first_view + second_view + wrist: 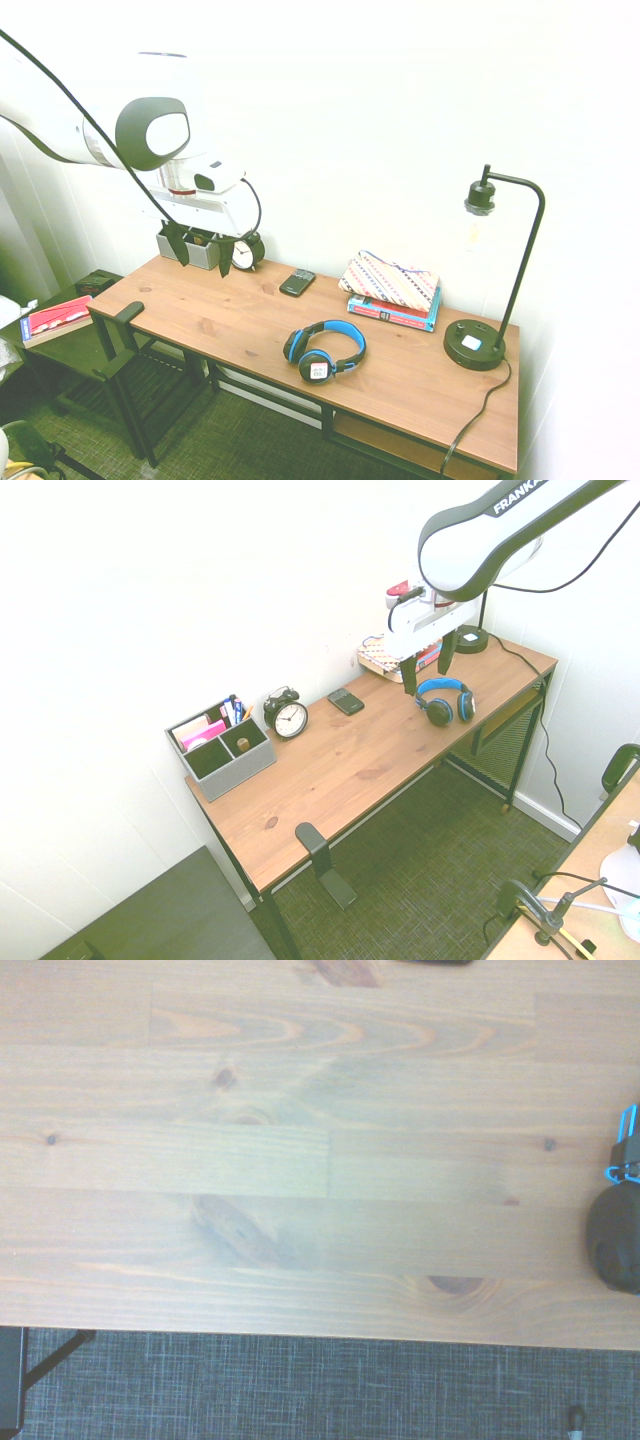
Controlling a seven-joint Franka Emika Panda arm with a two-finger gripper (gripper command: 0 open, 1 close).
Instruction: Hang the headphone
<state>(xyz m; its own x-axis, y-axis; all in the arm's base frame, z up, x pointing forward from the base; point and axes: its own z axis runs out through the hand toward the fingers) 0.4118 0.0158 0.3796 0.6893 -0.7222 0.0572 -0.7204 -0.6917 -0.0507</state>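
Note:
The headphone (325,352) lies flat on the wooden desk (240,320), with a blue headband and black cups, one bearing a small sticker. In the second exterior view the headphone (446,700) sits near the desk's right end. My gripper (200,250) hangs high above the desk's middle, well apart from the headphone, open and holding nothing. From the other side the gripper (428,665) also shows both fingers spread. Only one black cup (612,1240) shows in the wrist view, at the picture's edge.
A black hook-shaped bracket (128,312) is clamped to the desk's front edge. A grey organiser (222,745), an alarm clock (289,717), a phone (297,282), books under a patterned pouch (392,290) and a black lamp (480,340) line the back.

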